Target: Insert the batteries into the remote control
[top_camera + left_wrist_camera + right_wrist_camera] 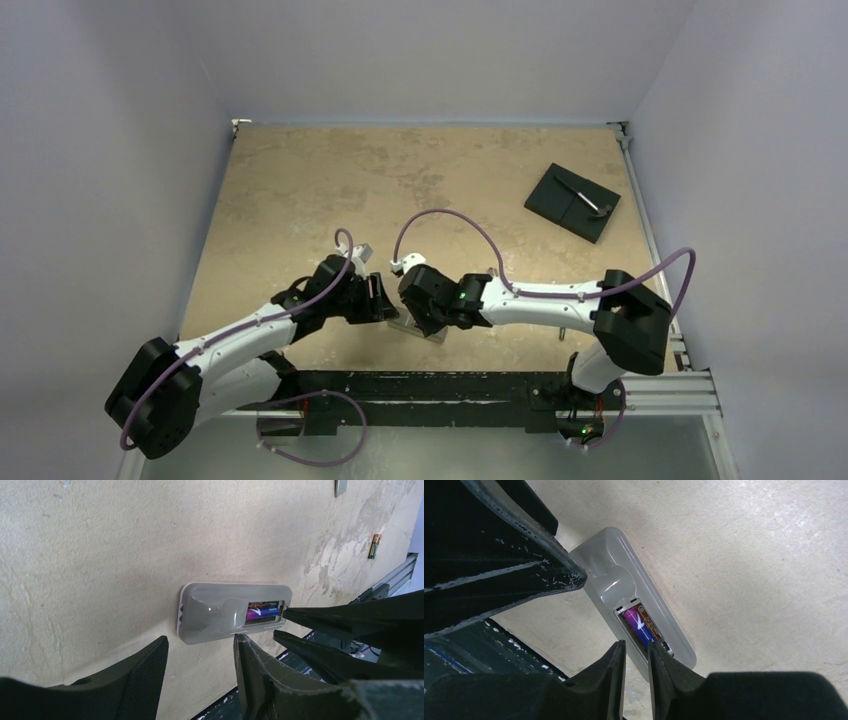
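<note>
The remote control (215, 612) lies grey back up near the table's front edge, its battery bay uncovered. One purple-blue battery (640, 625) sits in the bay, with a reddish-brown strip showing beside it. My right gripper (636, 647) hovers at the bay's end with a narrow gap between its fingers and nothing in that gap; one tip is right at the battery's end. My left gripper (201, 640) stands open just short of the remote's long side, holding nothing. A second, dark cell (374, 546) lies loose on the table farther off.
A black square plate (573, 202) with a thin grey piece on it lies at the back right. A small grey piece (341, 487) lies beyond the remote. The metal rail (480, 385) runs along the front edge in front of both grippers.
</note>
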Robot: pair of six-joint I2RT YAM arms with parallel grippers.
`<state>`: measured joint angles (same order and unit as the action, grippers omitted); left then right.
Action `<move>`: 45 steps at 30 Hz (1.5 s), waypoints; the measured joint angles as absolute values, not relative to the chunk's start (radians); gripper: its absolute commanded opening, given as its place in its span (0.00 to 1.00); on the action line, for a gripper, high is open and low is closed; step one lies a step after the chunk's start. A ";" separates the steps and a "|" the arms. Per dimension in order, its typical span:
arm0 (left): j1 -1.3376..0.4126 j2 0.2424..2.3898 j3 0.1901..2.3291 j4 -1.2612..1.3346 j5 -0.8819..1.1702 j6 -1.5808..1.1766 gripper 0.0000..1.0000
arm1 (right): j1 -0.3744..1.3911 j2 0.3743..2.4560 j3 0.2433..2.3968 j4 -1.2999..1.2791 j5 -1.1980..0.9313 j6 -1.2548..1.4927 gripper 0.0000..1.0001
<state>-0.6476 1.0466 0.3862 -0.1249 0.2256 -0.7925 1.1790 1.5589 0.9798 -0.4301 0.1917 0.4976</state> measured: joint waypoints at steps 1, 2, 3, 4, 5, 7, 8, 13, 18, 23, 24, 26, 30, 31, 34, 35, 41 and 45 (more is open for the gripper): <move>-0.648 1.041 0.384 -0.130 0.224 -0.793 0.51 | 1.179 1.566 0.982 -0.427 0.191 0.487 0.30; -0.648 1.035 0.381 -0.137 0.223 -0.793 0.51 | 1.179 1.574 0.984 -0.423 0.187 0.476 0.30; -0.648 1.030 0.379 -0.144 0.222 -0.793 0.51 | 1.179 1.581 0.984 -0.421 0.187 0.466 0.30; -0.648 1.027 0.377 -0.150 0.222 -0.793 0.51 | 1.179 1.586 0.985 -0.419 0.185 0.458 0.31; -0.648 1.024 0.377 -0.153 0.221 -0.793 0.51 | 1.179 1.592 0.985 -0.419 0.184 0.451 0.33; -0.648 1.021 0.377 -0.156 0.221 -0.793 0.51 | 1.179 1.602 0.986 -0.418 0.183 0.440 0.34; -0.648 1.021 0.377 -0.156 0.221 -0.793 0.51 | 1.179 1.605 0.986 -0.418 0.183 0.435 0.35; -0.648 1.021 0.377 -0.157 0.220 -0.793 0.52 | 1.179 1.617 0.986 -0.416 0.181 0.423 0.35; -0.648 1.022 0.377 -0.157 0.220 -0.793 0.52 | 1.178 1.617 0.986 -0.413 0.165 0.417 0.33; -0.648 1.024 0.377 -0.157 0.220 -0.793 0.52 | 1.178 1.632 0.986 -0.407 0.170 0.410 0.29; -0.648 1.024 0.377 -0.157 0.220 -0.793 0.52 | 1.178 1.634 0.986 -0.405 0.169 0.409 0.28; -0.648 1.025 0.377 -0.157 0.220 -0.793 0.52 | 1.178 1.634 0.986 -0.404 0.170 0.406 0.25; -0.648 1.028 0.377 -0.157 0.220 -0.793 0.52 | 1.178 1.634 0.986 -0.403 0.166 0.405 0.21; -0.648 1.029 0.377 -0.157 0.220 -0.793 0.52 | 1.178 1.634 0.986 -0.402 0.165 0.405 0.20; -0.648 1.029 0.377 -0.157 0.220 -0.793 0.52 | 1.180 1.635 0.986 -0.397 0.164 0.404 0.19; -0.648 1.029 0.377 -0.157 0.220 -0.793 0.52 | 1.181 1.636 0.986 -0.395 0.162 0.405 0.19; -0.648 1.029 0.377 -0.157 0.221 -0.793 0.52 | 1.185 1.644 0.978 -0.373 0.139 0.407 0.15; -0.648 1.029 0.377 -0.157 0.221 -0.793 0.52 | 1.185 1.645 0.974 -0.365 0.131 0.408 0.06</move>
